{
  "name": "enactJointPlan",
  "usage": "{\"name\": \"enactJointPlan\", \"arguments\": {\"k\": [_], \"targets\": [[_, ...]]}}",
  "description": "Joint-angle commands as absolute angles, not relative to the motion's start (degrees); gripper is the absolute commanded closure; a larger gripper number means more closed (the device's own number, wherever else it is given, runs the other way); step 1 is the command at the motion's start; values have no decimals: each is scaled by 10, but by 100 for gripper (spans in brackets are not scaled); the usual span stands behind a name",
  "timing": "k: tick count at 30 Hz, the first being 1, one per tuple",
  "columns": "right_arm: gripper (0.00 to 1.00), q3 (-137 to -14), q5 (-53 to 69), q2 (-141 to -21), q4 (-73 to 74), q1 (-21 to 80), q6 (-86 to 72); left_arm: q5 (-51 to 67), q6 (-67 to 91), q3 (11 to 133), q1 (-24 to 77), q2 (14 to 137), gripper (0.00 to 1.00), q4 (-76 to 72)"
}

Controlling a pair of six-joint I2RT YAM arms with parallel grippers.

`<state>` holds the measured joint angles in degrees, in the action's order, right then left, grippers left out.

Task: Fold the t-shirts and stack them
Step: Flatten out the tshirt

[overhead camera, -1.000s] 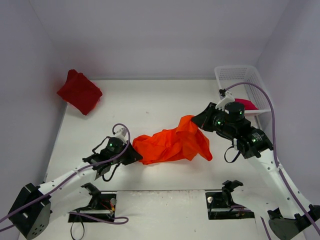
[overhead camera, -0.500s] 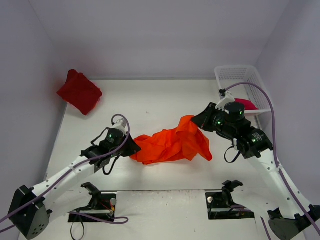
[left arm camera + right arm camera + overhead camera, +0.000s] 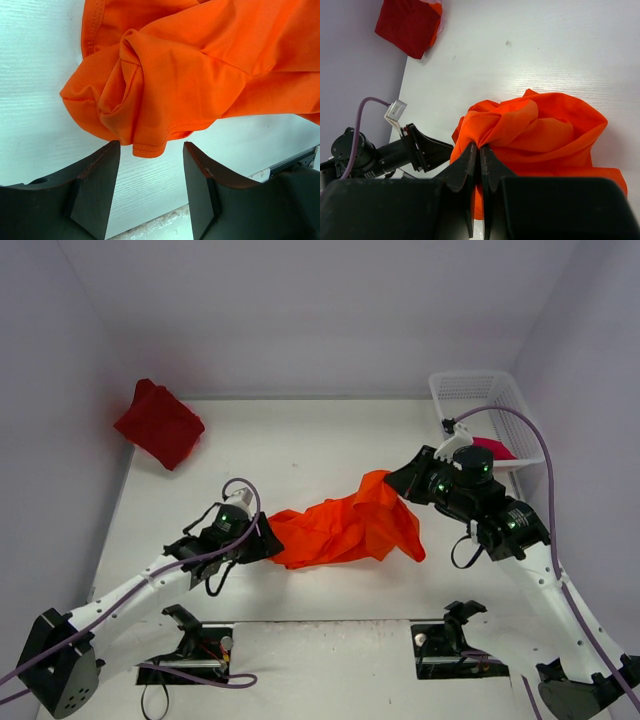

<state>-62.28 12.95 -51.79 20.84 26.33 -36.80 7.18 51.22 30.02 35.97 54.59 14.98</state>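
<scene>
The bright orange t-shirt (image 3: 345, 528) lies crumpled in the middle of the table, stretched between the two arms. My right gripper (image 3: 480, 150) is shut on a fold of its right end (image 3: 495, 127) and holds it well raised. My left gripper (image 3: 151, 150) stands open at the shirt's left end; a hemmed corner (image 3: 150, 145) hangs just at the fingertips, with nothing pinched. The dark red t-shirt (image 3: 160, 424) lies bunched at the far left corner. The crimson-pink t-shirt (image 3: 492, 448) shows inside the basket, partly hidden behind the right arm.
A white mesh basket (image 3: 478, 398) stands at the far right against the wall. Side walls close in the table on the left and right. Two black mounts (image 3: 195, 632) sit at the near edge by the arm bases.
My left gripper has opened and let go of the orange shirt's left end, which now lies on the table. The right gripper has kept its grip and barely moved.
</scene>
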Motion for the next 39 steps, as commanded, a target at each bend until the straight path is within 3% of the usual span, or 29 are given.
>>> {"name": "enactJointPlan", "arguments": {"k": [1, 39], "targets": [[100, -634, 122, -516, 177, 265, -362, 65, 519, 311, 362, 545, 52, 124], [100, -624, 114, -526, 176, 265, -363, 105, 576, 258, 380, 575, 52, 22]]}}
